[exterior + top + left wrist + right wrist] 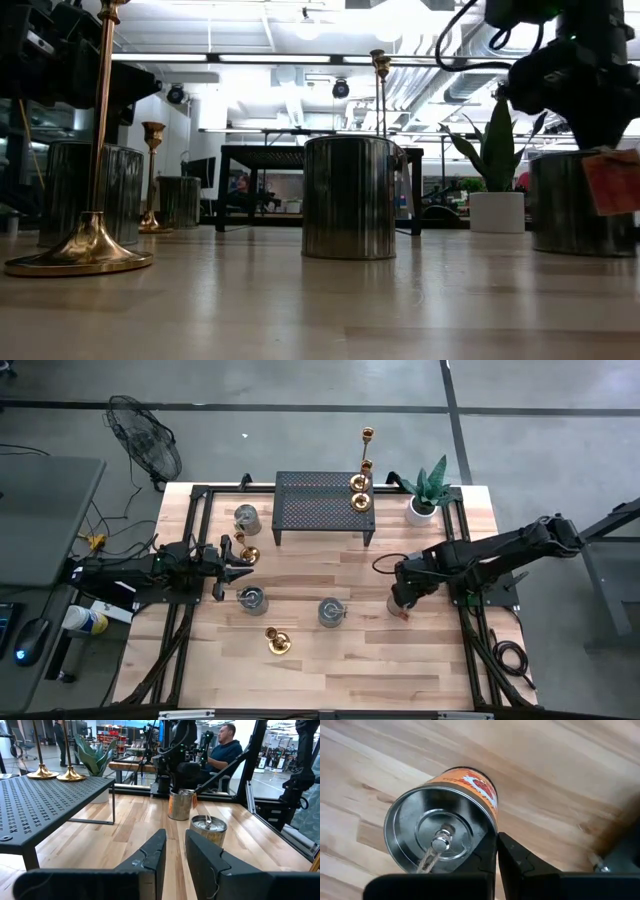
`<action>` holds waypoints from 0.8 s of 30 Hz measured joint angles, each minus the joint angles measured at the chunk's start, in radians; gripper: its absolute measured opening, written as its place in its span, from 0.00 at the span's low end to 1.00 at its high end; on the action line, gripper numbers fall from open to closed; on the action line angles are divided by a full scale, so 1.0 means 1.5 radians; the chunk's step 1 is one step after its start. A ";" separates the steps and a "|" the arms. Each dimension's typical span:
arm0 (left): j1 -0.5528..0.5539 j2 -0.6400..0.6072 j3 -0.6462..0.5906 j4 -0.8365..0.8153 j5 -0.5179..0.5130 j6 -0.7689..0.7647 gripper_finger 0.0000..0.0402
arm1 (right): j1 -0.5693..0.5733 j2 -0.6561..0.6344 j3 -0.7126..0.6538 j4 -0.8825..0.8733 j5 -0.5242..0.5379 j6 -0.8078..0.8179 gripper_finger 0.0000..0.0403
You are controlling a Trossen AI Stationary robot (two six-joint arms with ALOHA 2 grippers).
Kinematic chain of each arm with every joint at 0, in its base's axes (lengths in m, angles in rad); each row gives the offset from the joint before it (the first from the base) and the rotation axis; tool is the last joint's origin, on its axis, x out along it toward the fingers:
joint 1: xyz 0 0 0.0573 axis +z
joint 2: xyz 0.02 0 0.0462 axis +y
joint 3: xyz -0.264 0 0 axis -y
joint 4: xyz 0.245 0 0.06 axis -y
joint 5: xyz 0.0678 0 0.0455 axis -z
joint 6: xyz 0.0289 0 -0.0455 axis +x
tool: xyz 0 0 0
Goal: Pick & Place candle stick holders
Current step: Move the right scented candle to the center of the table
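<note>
Table, high view: pale wood table [330,660] on a grey floor; a black perforated rack [325,505] stands at the middle of the far edge, and a potted plant [424,500] at the far right corner.
Holders, high view: two brass candle stick holders [359,492] stand on the rack's right end. A third holder [246,552] is near the left edge, and a fourth holder [277,643] near the front edge.
Containers, high view: metal tins [331,610] are spread over the middle, their contents not discernible.
Left gripper [238,567]: near the left edge, just beside the third holder.
Right gripper [401,603]: right of centre, over a tin.
Open room, high view: bare wood along the front edge and at the front right corner.
Low view: a tall holder stands in the left foreground and a central tin beyond it. The rack is behind.
Left wrist view: fingers [155,852] a narrow gap apart, with nothing between them. A lidded tin [208,827] with a small knob stands ahead.
Right wrist view: fingers [485,852] together, at the rim of an orange-labelled tin [442,827]. The tin's recessed metal top carries a small knob and a strand.
</note>
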 joint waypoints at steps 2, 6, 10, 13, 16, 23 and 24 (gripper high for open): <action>0.000 0.000 0.000 0.000 0.000 0.000 0.18 | -0.007 0.001 0.007 0.001 0.014 -0.010 0.00; 0.000 0.000 0.000 0.000 0.000 0.000 0.18 | -0.025 0.011 0.019 0.005 0.032 -0.037 0.00; 0.000 0.000 0.000 0.000 0.000 0.000 0.18 | -0.042 0.035 0.032 0.021 0.026 -0.076 0.00; 0.000 0.000 0.000 0.000 0.000 0.000 0.18 | -0.053 0.057 0.044 0.044 0.020 -0.102 0.00; 0.000 0.000 0.000 0.000 0.000 0.000 0.18 | -0.066 0.079 0.058 0.060 0.017 -0.131 0.00; 0.000 0.000 0.000 0.000 0.000 0.000 0.18 | -0.096 0.134 0.105 0.089 0.025 -0.198 0.00; 0.000 0.000 0.000 0.000 0.000 0.000 0.18 | -0.100 0.144 0.114 0.094 0.027 -0.207 0.00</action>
